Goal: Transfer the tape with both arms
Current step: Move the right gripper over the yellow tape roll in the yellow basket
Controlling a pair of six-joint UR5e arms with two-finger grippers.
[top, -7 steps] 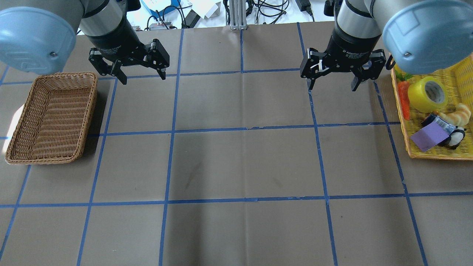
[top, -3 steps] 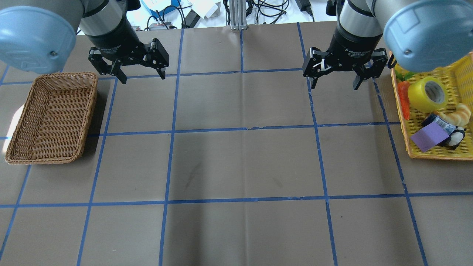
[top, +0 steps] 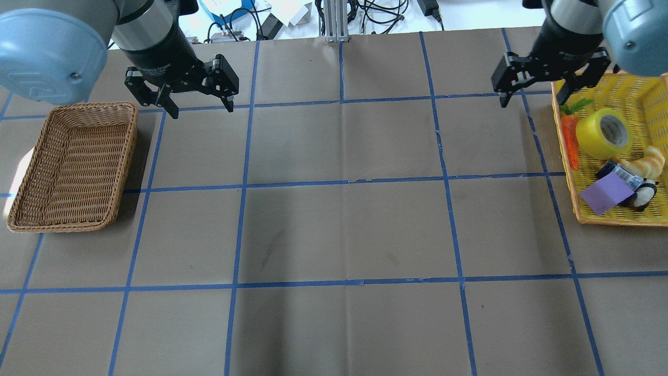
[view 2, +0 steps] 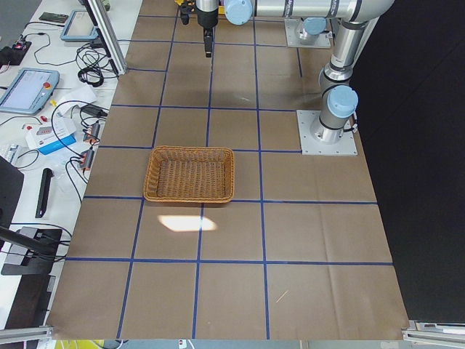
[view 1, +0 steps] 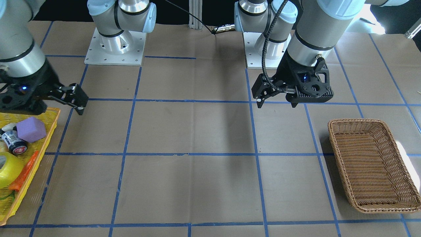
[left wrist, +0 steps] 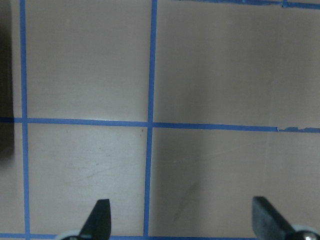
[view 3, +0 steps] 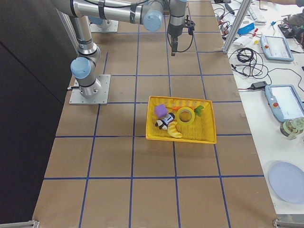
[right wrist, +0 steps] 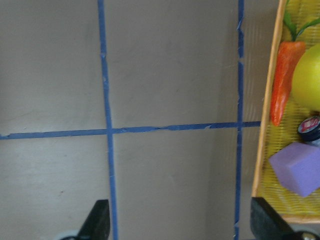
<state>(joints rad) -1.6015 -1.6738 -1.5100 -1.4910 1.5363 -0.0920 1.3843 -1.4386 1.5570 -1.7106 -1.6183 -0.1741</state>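
The yellow tape roll (top: 605,133) lies in a yellow tray (top: 616,221) at the table's right side, its pale core facing up. It also shows in the front view (view 1: 7,170) and at the edge of the right wrist view (right wrist: 307,82). My right gripper (top: 533,100) is open and empty, above the table just left of the tray's far corner. My left gripper (top: 202,107) is open and empty, hovering beside the far right corner of a wicker basket (top: 126,156).
The tray also holds a toy carrot (top: 571,141), a purple foam block (top: 603,196), a croissant (top: 644,163), a small jar (top: 619,175) and a penguin toy (top: 645,194). Blue tape lines grid the brown table. Cables and gear lie beyond the far edge.
My right gripper has moved right and slightly farther away, to the yellow tray's far left corner. It stays open. The left arm has not moved.
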